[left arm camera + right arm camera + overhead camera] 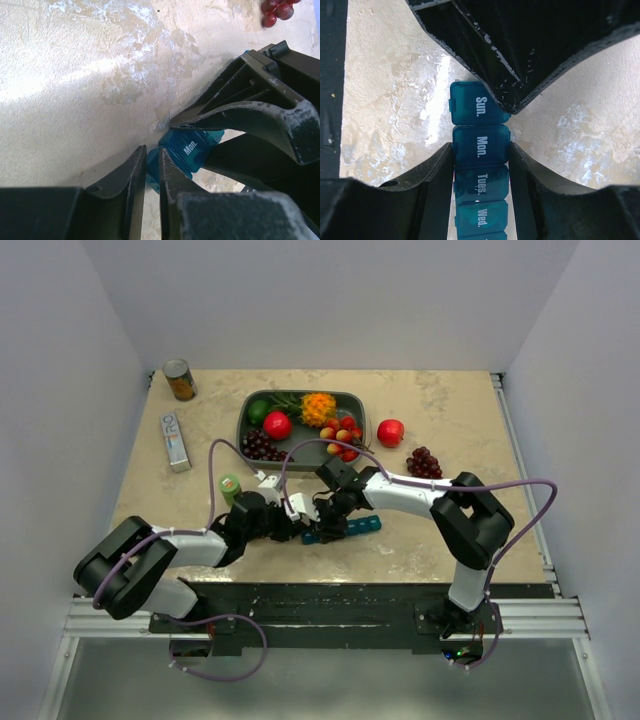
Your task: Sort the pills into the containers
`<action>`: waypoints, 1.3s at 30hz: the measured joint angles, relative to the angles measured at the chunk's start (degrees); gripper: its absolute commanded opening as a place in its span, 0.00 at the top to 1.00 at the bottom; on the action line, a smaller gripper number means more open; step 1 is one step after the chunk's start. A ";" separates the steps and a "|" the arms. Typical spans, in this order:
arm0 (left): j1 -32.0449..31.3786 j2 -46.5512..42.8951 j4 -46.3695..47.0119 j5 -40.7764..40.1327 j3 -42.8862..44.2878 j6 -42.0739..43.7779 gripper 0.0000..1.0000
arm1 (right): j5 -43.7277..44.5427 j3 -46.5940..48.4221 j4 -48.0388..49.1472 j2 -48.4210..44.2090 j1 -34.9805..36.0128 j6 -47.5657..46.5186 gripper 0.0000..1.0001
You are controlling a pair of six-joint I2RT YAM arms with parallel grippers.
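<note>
The containers (pixel 362 526) are a teal strip of day-marked cells lying on the table near the front middle. In the right wrist view my right gripper (pixel 480 145) is shut on the strip's sides at the "Mon." cell (pixel 481 141), with the "Tues." and "Wed." cells (pixel 479 220) running back between the fingers. My left gripper (pixel 152 150) meets it from the opposite end, its jaws nearly together and pinching the thin teal edge (pixel 152 172) of the end cell marked "Sun." (pixel 470 107). In the top view both grippers (pixel 308 520) (pixel 335 518) crowd over the strip's left end. No pills are in view.
A grey tray (pixel 352 397) of fruit stands at the back middle. A red apple (pixel 390 431) and dark grapes (pixel 425 462) lie to its right. A tin can (pixel 180 380), a white box (pixel 176 440) and a small green bottle (pixel 230 486) are on the left.
</note>
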 measured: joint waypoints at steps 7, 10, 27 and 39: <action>-1.11 -0.02 0.09 -1.66 -0.07 0.04 0.82 | -1.90 1.29 -1.70 1.03 -1.09 2.91 0.86; -1.53 -0.11 -0.11 -2.69 -0.07 0.09 0.82 | -2.95 2.01 -2.45 1.68 -1.81 4.11 0.85; -4.13 -2.91 -11.76 -0.96 1.57 -0.04 0.70 | 3.28 2.10 4.00 1.66 -5.14 4.85 0.79; -4.22 -9.79 -18.36 -1.33 2.10 0.55 0.50 | 4.33 1.64 4.68 1.29 -5.09 3.78 0.46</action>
